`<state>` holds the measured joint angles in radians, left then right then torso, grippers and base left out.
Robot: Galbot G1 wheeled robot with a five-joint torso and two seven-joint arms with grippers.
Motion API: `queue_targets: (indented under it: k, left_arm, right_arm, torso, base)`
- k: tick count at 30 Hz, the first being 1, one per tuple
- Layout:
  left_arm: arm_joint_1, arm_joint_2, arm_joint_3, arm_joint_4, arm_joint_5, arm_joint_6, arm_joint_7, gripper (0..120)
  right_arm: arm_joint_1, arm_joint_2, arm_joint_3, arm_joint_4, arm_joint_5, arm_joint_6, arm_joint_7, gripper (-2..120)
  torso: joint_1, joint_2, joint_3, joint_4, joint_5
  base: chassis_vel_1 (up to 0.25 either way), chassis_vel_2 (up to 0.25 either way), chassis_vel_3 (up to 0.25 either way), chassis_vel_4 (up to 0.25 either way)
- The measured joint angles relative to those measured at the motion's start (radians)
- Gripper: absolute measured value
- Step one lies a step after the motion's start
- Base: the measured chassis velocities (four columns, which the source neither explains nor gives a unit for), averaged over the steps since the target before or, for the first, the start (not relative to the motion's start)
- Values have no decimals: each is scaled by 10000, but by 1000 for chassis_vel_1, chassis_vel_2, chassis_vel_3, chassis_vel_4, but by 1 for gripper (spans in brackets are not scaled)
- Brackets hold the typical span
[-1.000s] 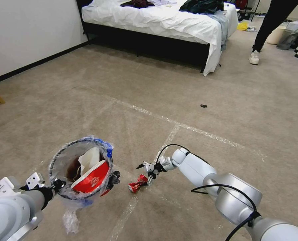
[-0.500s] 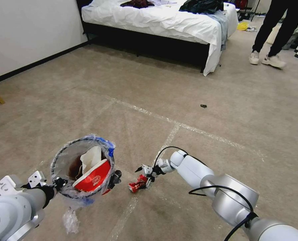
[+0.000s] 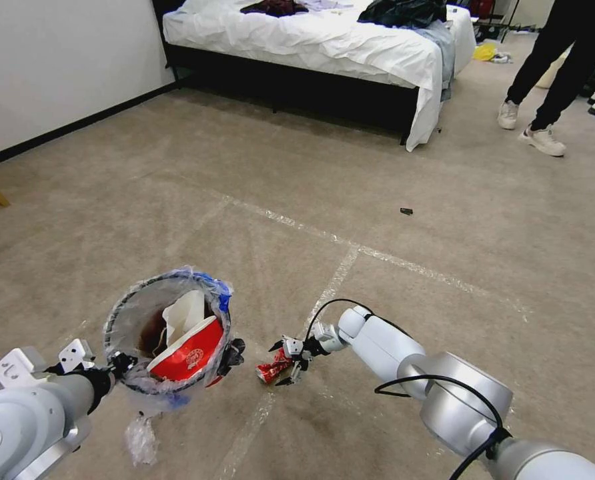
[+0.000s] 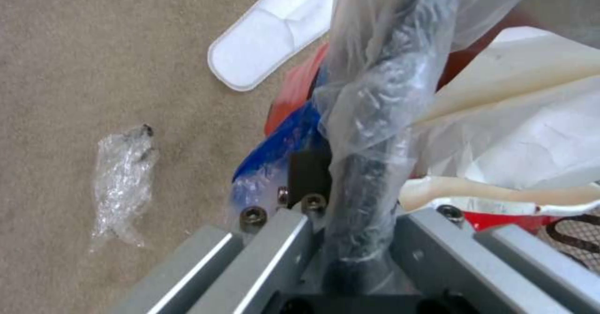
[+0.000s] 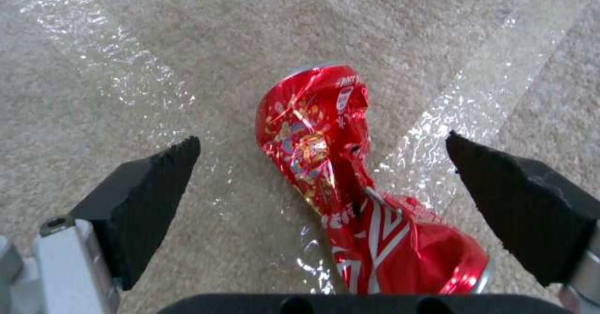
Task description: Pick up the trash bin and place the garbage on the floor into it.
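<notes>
One crushed red can lies on the floor, on a crossing of the pale tape lines. Right gripper is low over it, jaws apart, one black pad on each side of the can; in the right wrist view the can sits between the two pads, nearer the middle than either, touching neither. The can lies on its side, one end toward the wrist, the other pointing away.

One trash bin, held off the carpet by the left gripper, just to the left of the can. Left jaws are clamped on the near rim of the bin through the plastic bag; the left wrist view shows the dark rim wrapped in clear film running between the jaws.

Count inside the bin: one red-and-white paper cup, crushed and leaning against the right-hand wall; one piece of folded white paper above it; something brown deeper inside, too dark to identify.

Count on the floor besides the can: one scrap of crumpled clear plastic below the bin; one small dark object well apart, beyond the tape line, too small to identify; one flat white item on the carpet beside the bin, seen in the left wrist view.
</notes>
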<state>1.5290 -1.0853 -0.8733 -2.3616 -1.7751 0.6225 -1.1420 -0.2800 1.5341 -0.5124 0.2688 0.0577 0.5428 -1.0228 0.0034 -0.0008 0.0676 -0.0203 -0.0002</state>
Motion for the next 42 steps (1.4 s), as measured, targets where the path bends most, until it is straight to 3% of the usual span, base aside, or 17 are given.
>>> queue_targets:
  k: [36, 42]
  left_arm:
    - [-96, -69, 172, 169, 208, 47, 156, 0]
    - [-77, -104, 206, 146, 293, 56, 199, 0]
  right_arm:
    - [-157, -146, 209, -244, 385, -615, -65, 100]
    - [-160, -225, 167, -193, 628, -979, 145, 88]
  torso:
    - [-1, 1, -1, 1, 3]
    - [-1, 2, -3, 2, 3]
  base:
    - [0, 0, 0, 0]
    - [0, 0, 0, 0]
